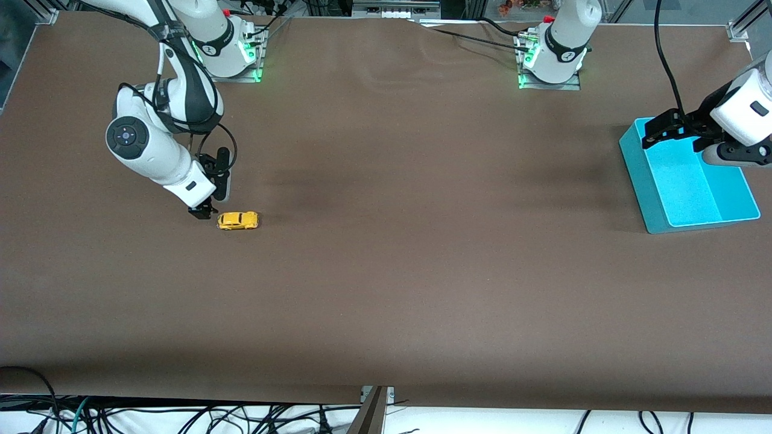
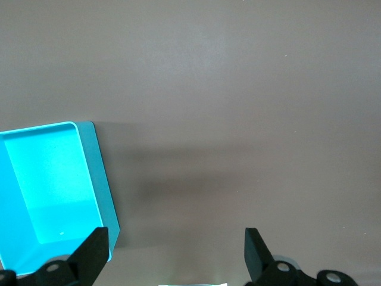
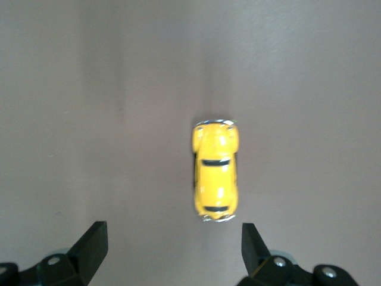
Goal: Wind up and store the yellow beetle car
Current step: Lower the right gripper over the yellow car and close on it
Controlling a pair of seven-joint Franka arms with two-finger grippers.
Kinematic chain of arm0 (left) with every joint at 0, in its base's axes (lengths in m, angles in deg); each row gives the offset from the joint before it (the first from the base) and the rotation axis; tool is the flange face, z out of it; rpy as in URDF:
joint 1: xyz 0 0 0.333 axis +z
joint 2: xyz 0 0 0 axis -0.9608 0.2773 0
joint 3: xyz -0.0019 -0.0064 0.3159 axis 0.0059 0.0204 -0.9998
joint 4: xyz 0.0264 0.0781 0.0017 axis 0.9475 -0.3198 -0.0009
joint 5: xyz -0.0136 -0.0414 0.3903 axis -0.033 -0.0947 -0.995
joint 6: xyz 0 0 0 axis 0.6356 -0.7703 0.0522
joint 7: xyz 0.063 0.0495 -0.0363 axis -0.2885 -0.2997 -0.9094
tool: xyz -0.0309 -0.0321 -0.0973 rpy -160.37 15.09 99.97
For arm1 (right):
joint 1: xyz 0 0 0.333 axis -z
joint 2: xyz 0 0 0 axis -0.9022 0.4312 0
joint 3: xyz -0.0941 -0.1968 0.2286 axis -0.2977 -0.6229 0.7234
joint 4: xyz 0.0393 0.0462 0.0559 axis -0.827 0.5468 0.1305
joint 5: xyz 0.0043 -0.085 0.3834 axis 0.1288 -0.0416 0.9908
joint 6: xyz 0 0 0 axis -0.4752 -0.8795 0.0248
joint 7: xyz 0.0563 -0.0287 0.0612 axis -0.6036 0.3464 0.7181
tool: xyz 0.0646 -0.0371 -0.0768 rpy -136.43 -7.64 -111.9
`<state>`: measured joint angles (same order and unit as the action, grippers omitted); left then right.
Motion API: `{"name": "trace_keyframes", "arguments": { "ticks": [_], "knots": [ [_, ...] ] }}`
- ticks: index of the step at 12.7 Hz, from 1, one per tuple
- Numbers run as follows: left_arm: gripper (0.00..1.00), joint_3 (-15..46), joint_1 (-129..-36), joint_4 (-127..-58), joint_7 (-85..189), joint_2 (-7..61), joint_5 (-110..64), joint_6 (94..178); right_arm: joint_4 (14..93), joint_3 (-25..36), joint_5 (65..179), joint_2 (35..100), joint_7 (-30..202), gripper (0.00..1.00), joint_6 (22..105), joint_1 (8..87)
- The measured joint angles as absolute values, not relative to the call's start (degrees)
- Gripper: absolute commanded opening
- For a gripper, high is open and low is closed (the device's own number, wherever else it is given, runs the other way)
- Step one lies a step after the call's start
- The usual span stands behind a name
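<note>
The brown table (image 1: pixel 386 271) carries only two loose items. The largest is a turquoise bin (image 1: pixel 657 199) at the left arm's end of the table, open-topped and with nothing visible inside. The left gripper (image 1: pixel 666 129) hangs over the bin's rim at the corner nearest the bases, fingers spread apart and holding nothing; this arm waits.

At the right arm's end, well apart from the bin, the yellow beetle car (image 1: pixel 237 220) sits on its wheels on the cloth, lengthwise along the table. The right gripper (image 1: pixel 204 212) is still well above the table, just beside one end of the car, toward the table's edge at that end. Its fingers are wide apart and empty. In the right wrist view the car (image 3: pixel 215 171) lies ahead of the fingertips (image 3: pixel 95 235) and off-centre, closer to one finger than the other (whether anything touches the car I cannot tell from the front view).

Judged step: approach before grasping the car for winding. Notes for doing it well:
- Centre the gap on the car first; as it stands, one finger would likely strike the body and roll it away.
- Close across the car's narrow sides, not its ends, so the wheels stay free to turn.
- Descend low enough to grip the body, since the rounded roof may slip out of a high pinch.
- For winding, presumably keep the wheels pressed to the cloth while drawing back.
</note>
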<state>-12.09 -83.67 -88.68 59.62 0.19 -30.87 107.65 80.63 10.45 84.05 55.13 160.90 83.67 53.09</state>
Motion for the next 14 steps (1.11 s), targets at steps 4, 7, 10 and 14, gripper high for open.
{"name": "trace_keyframes", "arguments": {
  "ticks": [4, 7, 10, 14],
  "knots": [
    [1.00, -12.0, -83.7, -88.7, 59.6, 0.3, -30.9, 107.6, 81.4, 11.8, 84.1, 61.4, 161.1, 0.99, 97.5, 52.9],
    [1.00, -12.0, -83.7, -88.7, 59.6, 0.4, -30.9, 107.6, 81.4, 12.2, 84.1, 66.3, 161.5, 0.99, 103.5, 52.9],
    [1.00, -12.0, -83.7, -88.7, 59.6, 0.4, -30.9, 107.6, 81.3, 12.2, 84.1, 67.2, 164.0, 0.99, 104.5, 52.9],
    [1.00, -12.0, -83.7, -88.7, 59.6, 0.4, -30.9, 107.6, 81.2, 12.1, 84.1, 67.1, 166.7, 0.99, 104.5, 53.1]
  ]
}}
